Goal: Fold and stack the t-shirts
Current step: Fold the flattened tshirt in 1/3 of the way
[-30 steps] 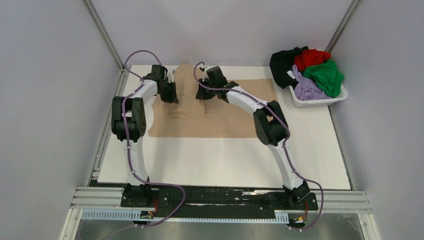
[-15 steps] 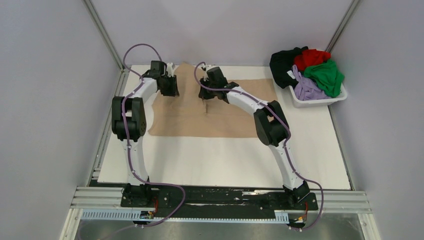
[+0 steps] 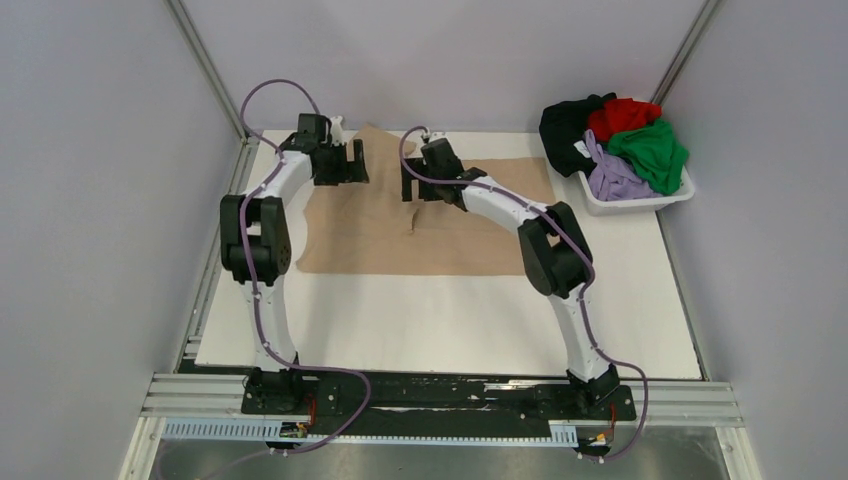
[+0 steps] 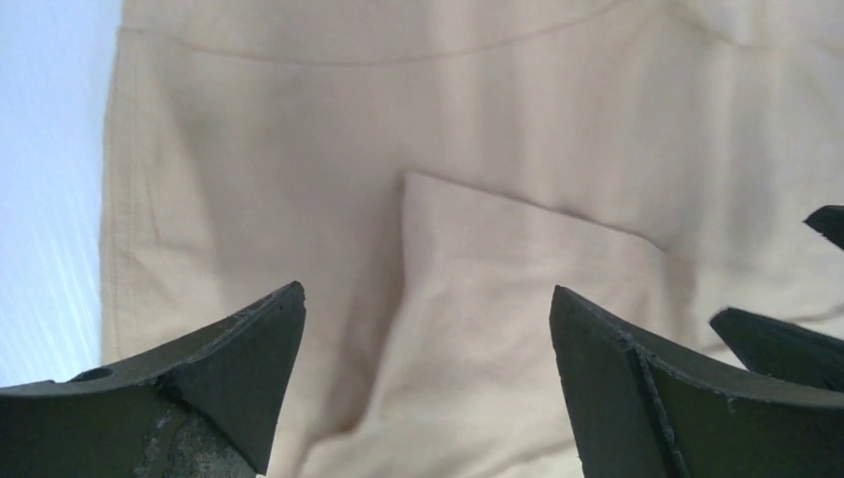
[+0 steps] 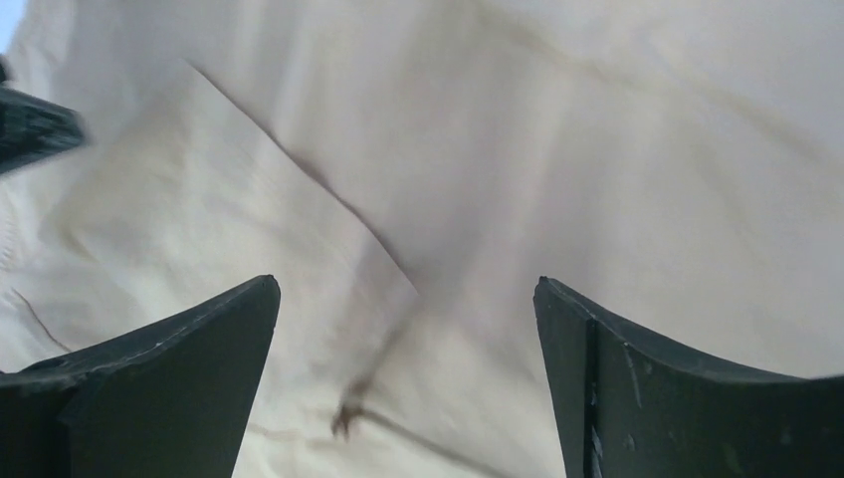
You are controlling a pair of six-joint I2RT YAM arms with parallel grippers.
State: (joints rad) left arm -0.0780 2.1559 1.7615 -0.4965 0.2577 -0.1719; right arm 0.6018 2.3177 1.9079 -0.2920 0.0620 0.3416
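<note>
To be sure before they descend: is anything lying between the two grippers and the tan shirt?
Nothing visible does. The left gripper and right gripper both hang open above the tan shirt, and each wrist view shows only cloth below. The white basket stands apart, far right.

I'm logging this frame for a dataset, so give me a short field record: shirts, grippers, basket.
tan t-shirt: spread on the table, one flap folded over
left gripper: open, empty, above tan t-shirt
right gripper: open, empty, above tan t-shirt
basket: far right corner; holds black t-shirt, red t-shirt, green t-shirt, lavender t-shirt
</note>
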